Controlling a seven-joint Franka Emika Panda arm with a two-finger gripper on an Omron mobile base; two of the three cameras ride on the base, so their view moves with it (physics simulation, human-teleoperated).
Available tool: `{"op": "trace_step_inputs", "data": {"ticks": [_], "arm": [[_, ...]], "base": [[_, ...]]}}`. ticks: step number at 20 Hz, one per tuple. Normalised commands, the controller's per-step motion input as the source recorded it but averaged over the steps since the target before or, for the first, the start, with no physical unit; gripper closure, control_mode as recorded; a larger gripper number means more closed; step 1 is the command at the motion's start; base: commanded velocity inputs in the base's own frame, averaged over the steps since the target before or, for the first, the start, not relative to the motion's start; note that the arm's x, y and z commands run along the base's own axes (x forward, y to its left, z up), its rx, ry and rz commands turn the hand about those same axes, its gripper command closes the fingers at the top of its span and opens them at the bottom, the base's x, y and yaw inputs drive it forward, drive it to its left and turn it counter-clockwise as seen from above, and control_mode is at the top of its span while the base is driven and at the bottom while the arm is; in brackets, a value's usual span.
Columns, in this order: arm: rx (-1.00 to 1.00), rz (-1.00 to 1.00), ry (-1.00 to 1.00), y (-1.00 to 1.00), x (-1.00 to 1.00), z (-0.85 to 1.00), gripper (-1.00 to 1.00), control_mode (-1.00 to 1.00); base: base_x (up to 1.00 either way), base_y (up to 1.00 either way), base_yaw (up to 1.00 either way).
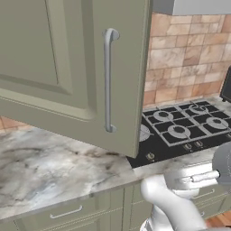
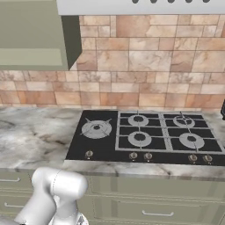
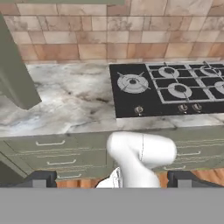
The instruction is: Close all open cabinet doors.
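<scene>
Gripper: its two dark fingertips (image 3: pixel 40 178) sit wide apart at the bottom corners of the hand view, so the gripper (image 3: pixel 111 180) is spread open and empty, nothing between the tips.
Cabinet door: the sage door (image 1: pixel 74 67) hangs swung out, up and to the left of the hand, well clear of it; in the hand view its edge (image 3: pixel 15 78) cuts down over the counter on the left.
Handle: a long vertical silver bar handle (image 1: pixel 108 81) runs near the door's free edge, no contact with the hand.
Counter: grey marbled counter (image 3: pixel 70 103) lies ahead of the hand, under the open door.
Cooktop: black gas cooktop (image 3: pixel 170 89) ahead and to the right of the hand, knobs along its front.
Drawers: sage drawer fronts (image 3: pixel 52 151) just below the counter edge, well away from the fingertips.
Wall: tan tile backsplash (image 2: pixel 145 61) beyond the cooktop.
</scene>
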Motion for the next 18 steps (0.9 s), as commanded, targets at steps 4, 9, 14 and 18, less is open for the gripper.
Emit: {"op": "trace_step_inputs", "data": {"ticks": [4,9,14,18], "arm": [[-0.01,0.15,-0.33,0.51,0.00,0.02,-1.00,-1.00],[0.00,0.18,-0.28,0.41,0.03,-0.01,-1.00,-1.00],[0.00,0.12,-0.13,0.34,0.08,0.00,-1.00,-1.00],[0.00,0.04,-0.14,0.31,0.00,0.00,-1.00,-1.00]], "base": [[0.00,0.00,0.00],[0.00,0.00,0.00],[0.00,0.00,0.00],[0.00,0.00,0.00]]}}
